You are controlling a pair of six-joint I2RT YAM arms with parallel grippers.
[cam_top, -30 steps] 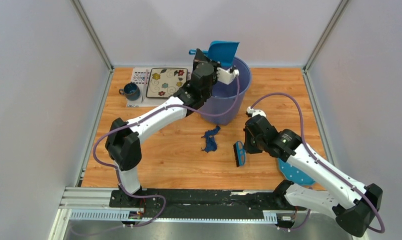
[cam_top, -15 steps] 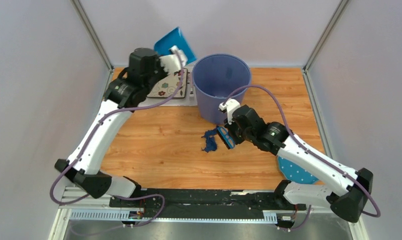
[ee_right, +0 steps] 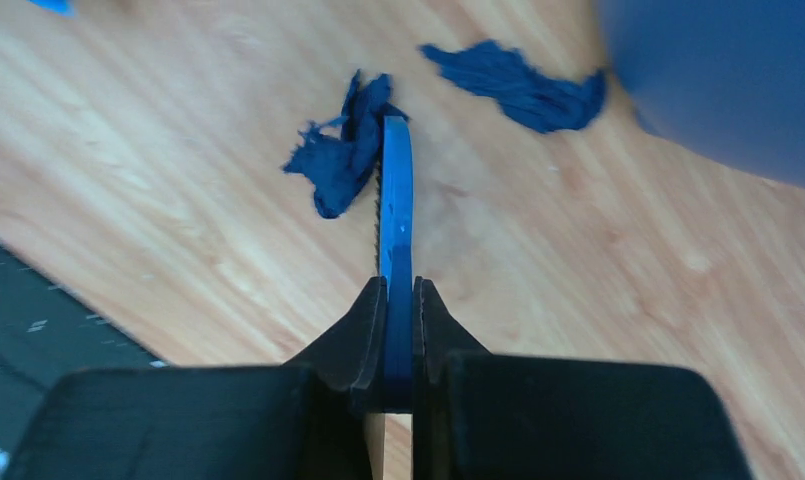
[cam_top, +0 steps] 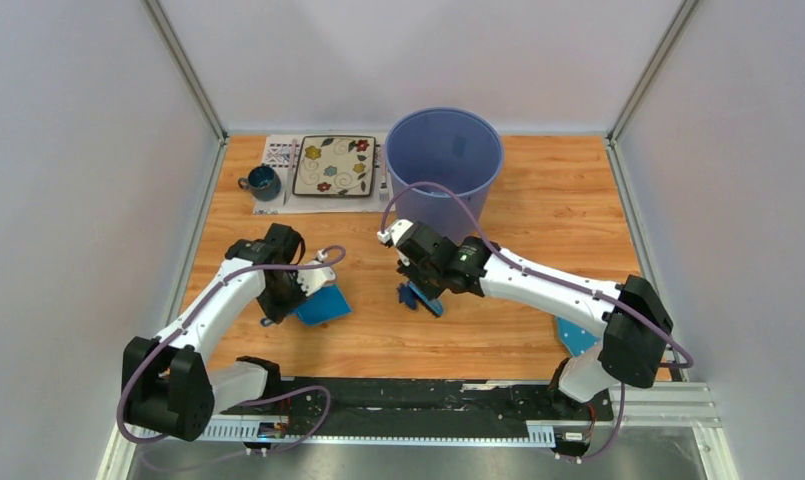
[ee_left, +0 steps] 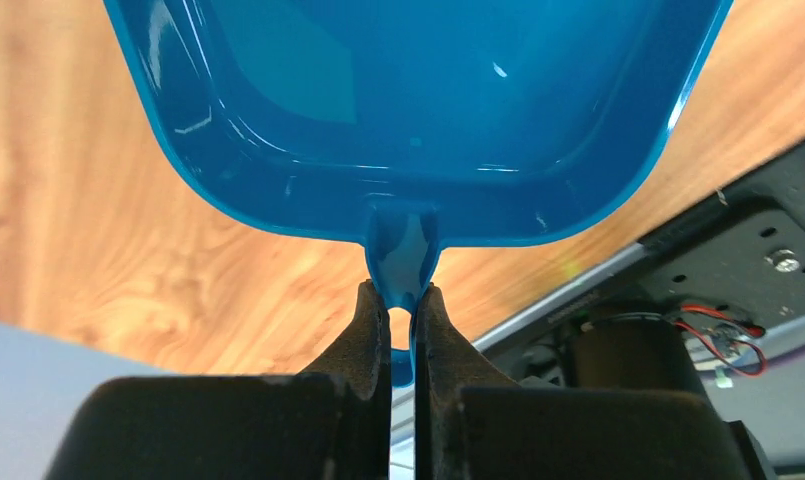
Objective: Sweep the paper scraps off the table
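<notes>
A: Where did we find the paper scraps (ee_right: 340,160) relative to the right end effector (ee_right: 399,300)?

B: Just ahead of it. Its fingers were pressed together on the handle of a blue brush (ee_right: 395,200), whose long axis ran straight out from the end effector. One crumpled dark blue scrap lay against the brush's left face, near its tip. A second scrap (ee_right: 518,82), longer and flatter, sat beyond the tip and off to the right, close to the purple bin (cam_top: 444,160).

A: So we counted two?

B: Two, both dark blue, both on the tabletop (cam_top: 538,190). We saw no other colours in these views.

A: And the left end effector (ee_left: 402,300)?

B: It was pinching the stub handle of one blue dustpan (ee_left: 408,110), held low over the tabletop. From above, the pan lay to the left of the scraps, apart from them, with bare wood between.

A: Which arm was nearer?

B: The right one, touching the near scrap through the brush. We judged the coming stroke had to push leftward, toward the pan; we could not tell whether its lip met the wood.

A: Other things?

B: One plate (cam_top: 335,165), one mug (cam_top: 263,183), one placemat (cam_top: 278,152), all at the far left.
</notes>
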